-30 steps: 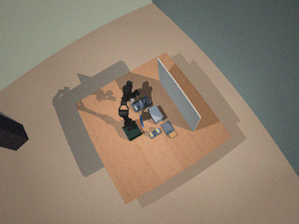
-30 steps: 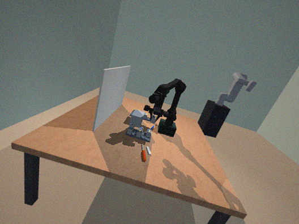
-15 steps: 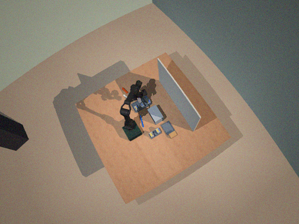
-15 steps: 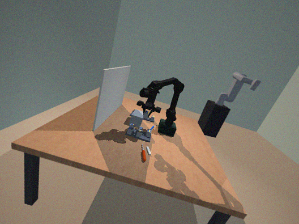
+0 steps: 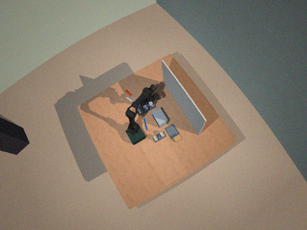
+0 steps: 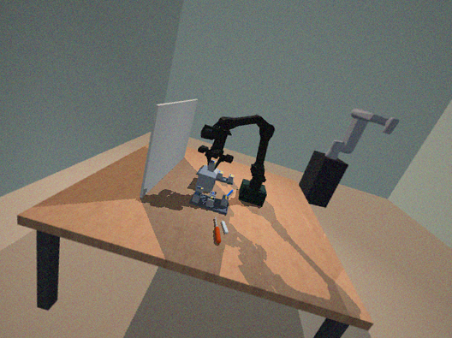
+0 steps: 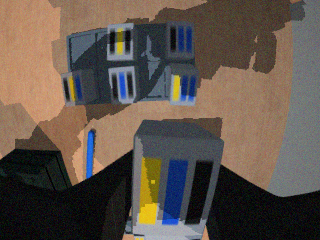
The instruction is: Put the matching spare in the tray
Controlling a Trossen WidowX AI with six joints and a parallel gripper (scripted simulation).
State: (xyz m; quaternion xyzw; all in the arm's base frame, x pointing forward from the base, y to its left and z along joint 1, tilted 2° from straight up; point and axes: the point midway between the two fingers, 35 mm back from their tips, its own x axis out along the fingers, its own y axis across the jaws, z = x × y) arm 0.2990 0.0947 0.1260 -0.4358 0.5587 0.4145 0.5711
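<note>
My gripper is shut on a grey spare. The spare's face shows yellow, blue and black stripes in the wrist view. It is held above the table, beside the rack. Several striped spares stand in the rack, among them one with a yellow stripe between black ones. A shallow grey, open-topped piece, seemingly the tray, has a tan end and lies beyond a grey box. I cannot tell which thing is the mounted unit; no code on its back is readable.
The grey box stands between rack and tray. A small base with two yellow-marked blocks is near the arm's base. An upright panel stands alongside. A blue pen and orange screwdriver lie nearby.
</note>
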